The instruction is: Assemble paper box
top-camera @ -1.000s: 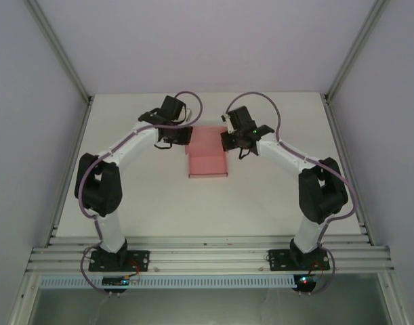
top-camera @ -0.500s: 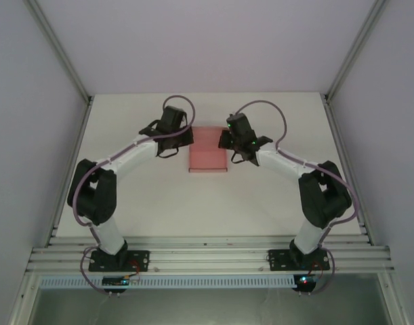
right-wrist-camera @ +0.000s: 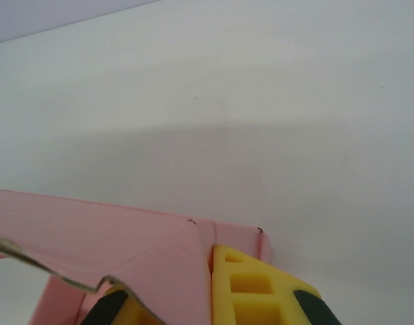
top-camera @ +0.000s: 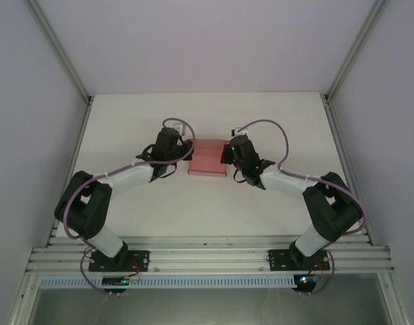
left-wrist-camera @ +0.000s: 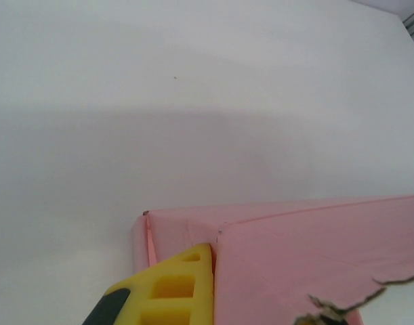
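Observation:
The pink paper box (top-camera: 207,157) lies at the table's middle, a flat-looking rectangle between both grippers. My left gripper (top-camera: 184,155) is at its left side, my right gripper (top-camera: 228,158) at its right side. In the left wrist view a yellow finger (left-wrist-camera: 173,284) presses against an upright pink wall of the paper box (left-wrist-camera: 308,257); the other finger is hidden behind that wall. In the right wrist view a pink panel of the paper box (right-wrist-camera: 125,244) stands between the two yellow fingers (right-wrist-camera: 257,291) of the right gripper (right-wrist-camera: 207,267). A ragged paper edge shows low in both wrist views.
The white table (top-camera: 125,122) spreads around the box. Aluminium frame posts (top-camera: 64,61) and pale side walls bound it left and right. A slotted rail (top-camera: 207,257) with both arm bases runs along the near edge.
Both grippers have dropped lower and drawn toward the near side, staying at the box's two sides. The pink shape has shrunk from a longer sheet with a raised panel to a compact rectangle.

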